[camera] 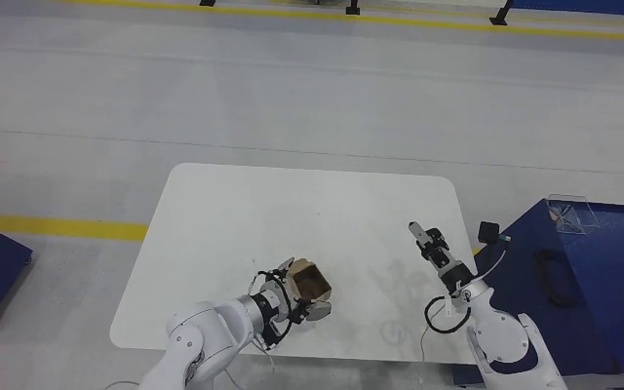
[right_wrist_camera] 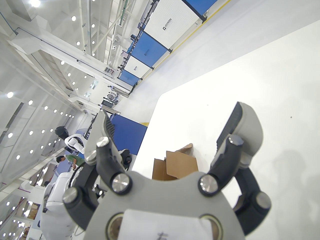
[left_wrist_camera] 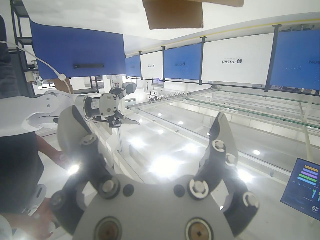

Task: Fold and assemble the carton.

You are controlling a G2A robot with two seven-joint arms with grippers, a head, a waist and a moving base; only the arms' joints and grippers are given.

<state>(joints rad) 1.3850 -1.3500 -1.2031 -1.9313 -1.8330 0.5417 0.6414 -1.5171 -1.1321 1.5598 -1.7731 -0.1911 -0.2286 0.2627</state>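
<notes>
A small brown carton lies on the white table near its front edge, its open side up and its flaps loose. My left gripper is right beside it, open, with its fingers well above the table. In the left wrist view the carton lies beyond the gripper, not between the wide-spread fingers. My right gripper hovers over the table's right part, well away from the carton. It is open, nothing is in it, and the carton shows behind it.
A blue cabinet stands just past the table's right edge, with a clear tray on top. A blue panel stands at the far left. The table's back half is bare white surface.
</notes>
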